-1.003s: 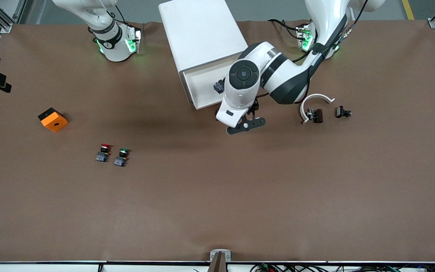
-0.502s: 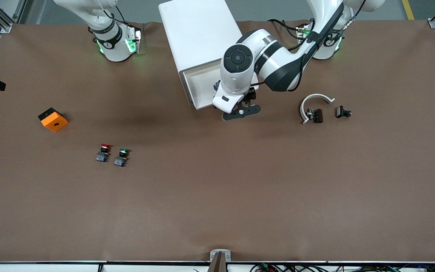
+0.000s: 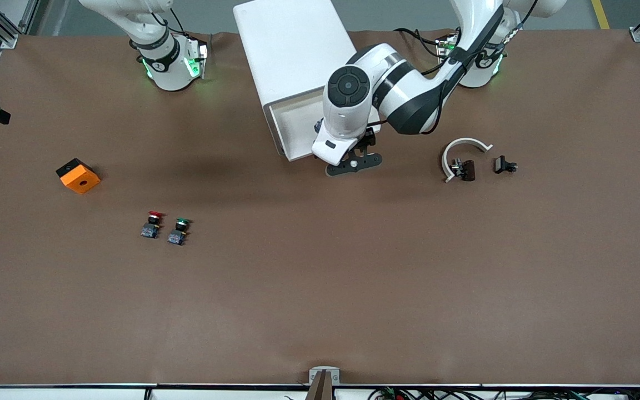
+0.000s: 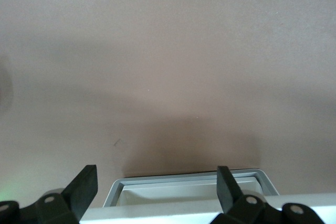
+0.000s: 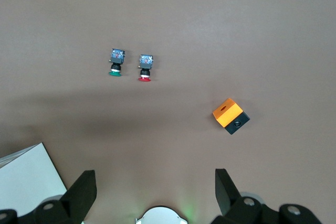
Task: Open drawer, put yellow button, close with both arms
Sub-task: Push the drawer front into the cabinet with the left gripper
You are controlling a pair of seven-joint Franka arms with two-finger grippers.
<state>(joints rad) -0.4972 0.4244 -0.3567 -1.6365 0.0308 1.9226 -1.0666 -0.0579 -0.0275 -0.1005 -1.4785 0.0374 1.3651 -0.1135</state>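
Over the front edge of the pulled-out drawer (image 3: 303, 130), left gripper (image 4: 155, 184), fingers (image 4: 84, 188) spread wide and holding nothing, the drawer's grey-rimmed front (image 4: 189, 187) directly beneath and between them. Partly hidden under the left arm's wrist, inside the drawer near the middle of its width, a small dark button body (image 3: 321, 126); cap colour not visible, so not certain as the yellow button. Topmost drawer of the white cabinet (image 3: 292, 50), which stands between the two arm bases.

Up high near its own base, right gripper (image 5: 155, 192), fingers (image 5: 83, 191) likewise apart and empty, waiting, looking down over the brown table (image 3: 320, 289).

Toward the right arm's end of the table, red-capped button (image 3: 152, 224) and green-capped button (image 3: 178, 230) side by side, just apart, nearer the front camera than the cabinet. Farther toward that end, orange block with a black face (image 3: 78, 175), well apart from the pair.

Toward the left arm's end, white curved bracket (image 3: 461, 149) with a small dark part (image 3: 464, 169) at its open side, and just beside that a small black clip (image 3: 504, 165).
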